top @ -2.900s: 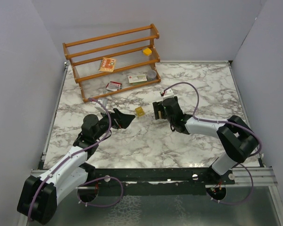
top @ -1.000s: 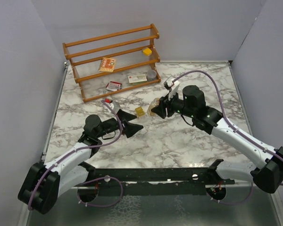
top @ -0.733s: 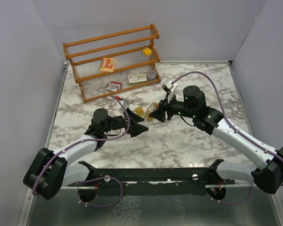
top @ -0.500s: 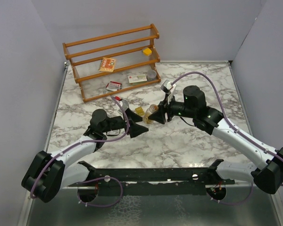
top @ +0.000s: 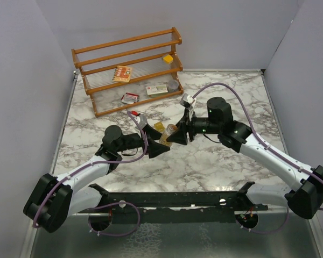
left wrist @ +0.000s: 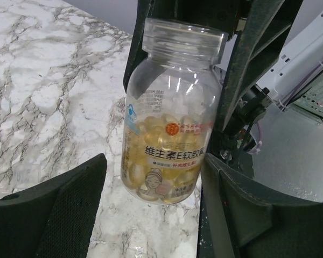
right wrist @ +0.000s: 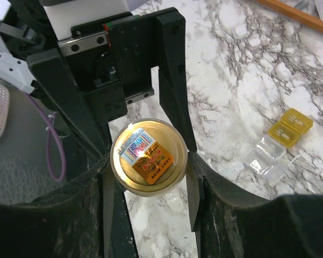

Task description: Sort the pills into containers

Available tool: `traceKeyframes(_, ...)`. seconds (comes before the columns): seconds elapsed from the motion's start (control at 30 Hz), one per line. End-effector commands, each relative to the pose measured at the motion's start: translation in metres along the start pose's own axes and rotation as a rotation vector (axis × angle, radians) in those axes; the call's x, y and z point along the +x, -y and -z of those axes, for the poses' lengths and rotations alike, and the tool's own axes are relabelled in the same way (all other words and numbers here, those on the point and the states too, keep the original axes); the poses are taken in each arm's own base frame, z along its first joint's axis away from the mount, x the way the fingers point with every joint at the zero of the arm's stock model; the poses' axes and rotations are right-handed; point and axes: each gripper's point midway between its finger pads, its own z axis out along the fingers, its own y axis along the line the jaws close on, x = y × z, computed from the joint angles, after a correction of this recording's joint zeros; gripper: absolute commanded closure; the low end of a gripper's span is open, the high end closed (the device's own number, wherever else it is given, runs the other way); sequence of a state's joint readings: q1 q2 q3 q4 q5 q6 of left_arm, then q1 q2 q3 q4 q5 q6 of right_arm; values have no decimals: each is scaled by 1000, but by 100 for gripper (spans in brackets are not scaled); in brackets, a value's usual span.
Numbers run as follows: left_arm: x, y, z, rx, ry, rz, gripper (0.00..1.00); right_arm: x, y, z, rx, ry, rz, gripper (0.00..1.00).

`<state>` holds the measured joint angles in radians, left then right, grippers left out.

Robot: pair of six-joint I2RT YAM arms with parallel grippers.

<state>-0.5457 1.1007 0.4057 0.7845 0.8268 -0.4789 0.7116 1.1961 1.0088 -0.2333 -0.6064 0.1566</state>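
The round amber-tinted jar [top: 170,130] of yellow capsules is held off the table in my right gripper [top: 176,135], which is shut on it near the lid. In the right wrist view the jar [right wrist: 147,157] shows end-on between my fingers [right wrist: 194,180]. My left gripper [top: 157,146] is open and faces the right one. Its fingers [left wrist: 78,193] flank the jar's [left wrist: 169,129] base: the right one is close to the glass, the left one stands clear. The small yellow box [top: 159,127] lies on the marble just beyond them; in the right wrist view it [right wrist: 289,127] has a clear half [right wrist: 264,158] beside it.
A wooden rack [top: 129,70] stands at the back left. It holds card packets [top: 122,73], a grey tin [top: 173,84] and a yellow block [top: 167,58]. Grey walls close in both sides. The black base rail [top: 177,200] runs along the near edge.
My right arm has swung out and carried the jar left and nearer, tilting it toward the left gripper. My left gripper has reached forward and right until its open fingers flank the jar.
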Motion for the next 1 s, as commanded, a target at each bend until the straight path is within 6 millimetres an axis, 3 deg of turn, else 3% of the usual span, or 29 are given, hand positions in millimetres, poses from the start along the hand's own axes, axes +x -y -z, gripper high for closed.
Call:
traceKeyframes(0.0,-11,9,-3,48,18,-58,29,-16,-16,-2,-92,66,1,99)
traceKeyframes(0.47,-18,13,0,34,50,-82,33,-13,-15,-9,-108,95,-36,99)
traceKeyframes(0.6,-21,16,1,37,58,-90,44,-11,-14,-10,-107,94,-38,99)
traceKeyframes(0.8,-20,17,0,43,53,-89,48,-11,-13,-11,-110,100,-42,99)
traceKeyframes(0.97,-19,18,-1,49,49,-81,61,-8,-13,-13,-118,98,-48,99)
